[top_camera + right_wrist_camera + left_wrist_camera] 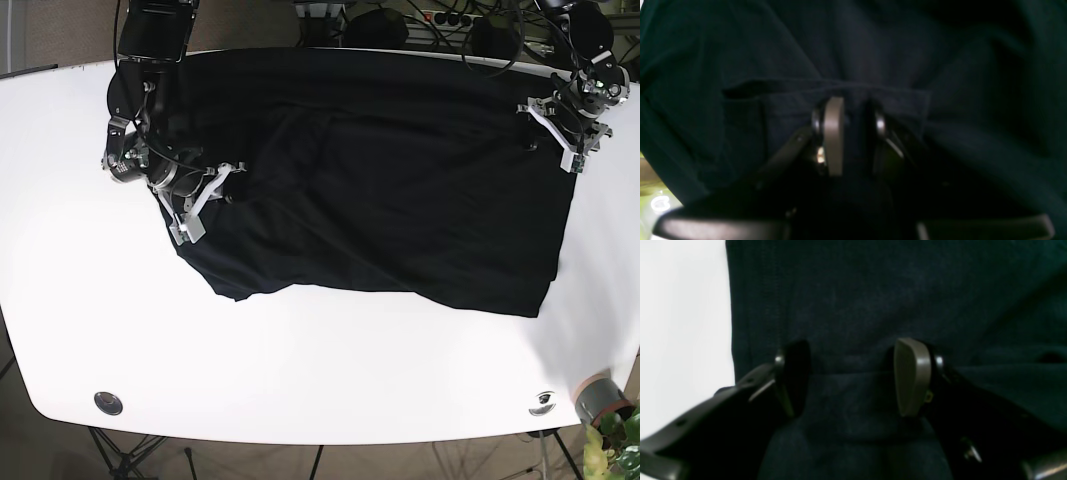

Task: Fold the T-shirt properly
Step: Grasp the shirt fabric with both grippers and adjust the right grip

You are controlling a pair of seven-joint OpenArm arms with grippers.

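T-shirt (400,190): dark cloth spread over the far half of the white counter (320,380), wide and mostly flat on the base view's right, bunched and creased toward that view's left; its near edge runs ragged and slanted, with one corner hanging lowest near the view's right.
Fold: in the left wrist view a doubled hem of the T-shirt (853,306) lies across the frame between the two pads; in the right wrist view a similar doubled edge of the T-shirt (940,66) crosses just above the pads.
Right gripper (208,200): at the bunched side of the cloth on the base view's left; its fingers (834,133) stand close together with a small open gap between them.
Left gripper (568,125): at the far corner of the cloth on the base view's right, near the counter's edge; its fingers (912,376) are spread wide apart, with cloth lying in the gap and under the pads, nothing clamped.
Counter: bare white strip shows beside the cloth's straight edge in the left wrist view.
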